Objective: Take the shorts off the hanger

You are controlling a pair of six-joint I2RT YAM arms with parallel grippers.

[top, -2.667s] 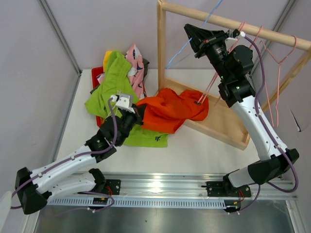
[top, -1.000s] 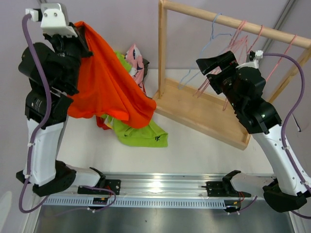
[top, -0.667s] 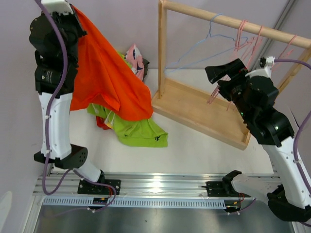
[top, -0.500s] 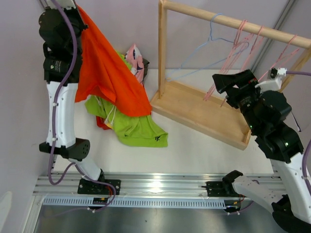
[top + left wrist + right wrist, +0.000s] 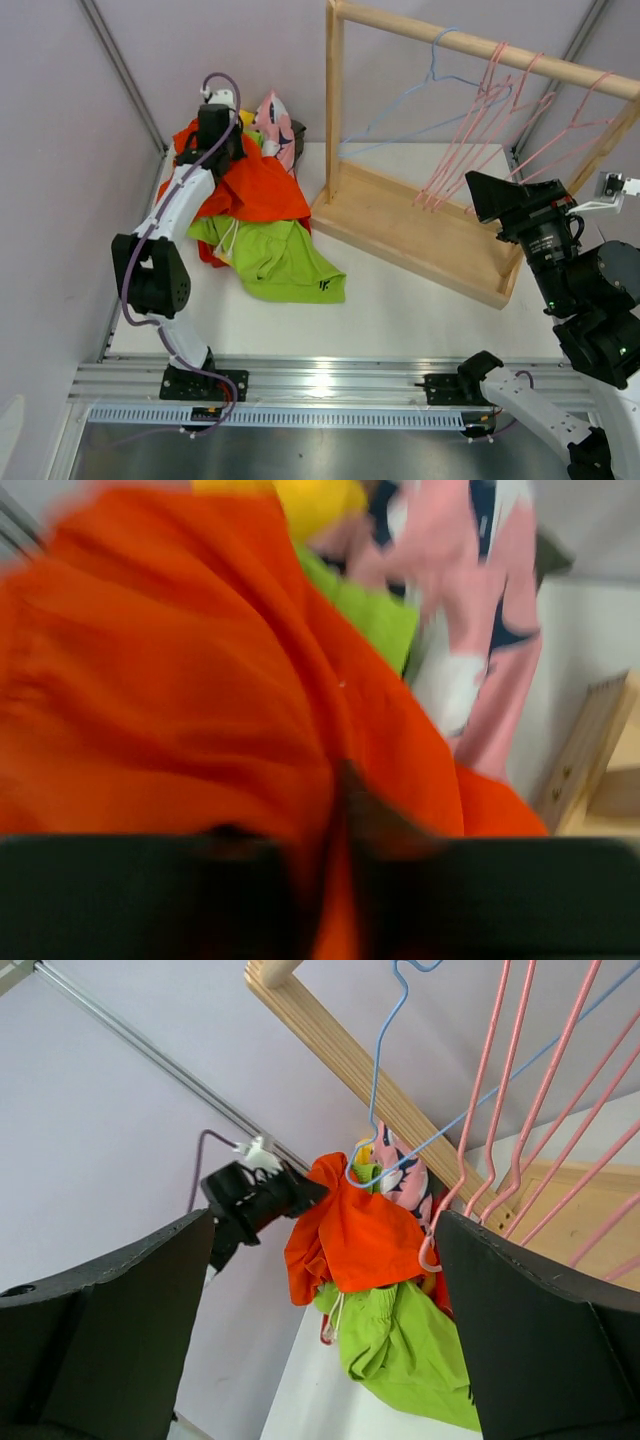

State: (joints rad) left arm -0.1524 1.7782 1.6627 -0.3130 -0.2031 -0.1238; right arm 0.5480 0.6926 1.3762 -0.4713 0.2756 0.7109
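Lowered from overhead, orange shorts [image 5: 258,192] now lie bunched, creased

**Left arm** [image 5: 178,200]: extended from its base toward the far left, elbow low, forearm slanting up and away.
**Left hand** [image 5: 218,150]: tilted nearer sideways than down, its two fingers slightly open. It was blurred in the wrist view.
**Right arm** [image 5: 590,310]: stood folded at the right edge, wrist held high.
**Right hand** [image 5: 497,196]: faced left, with its fingers [image 5: 100,1320] spread fully apart.
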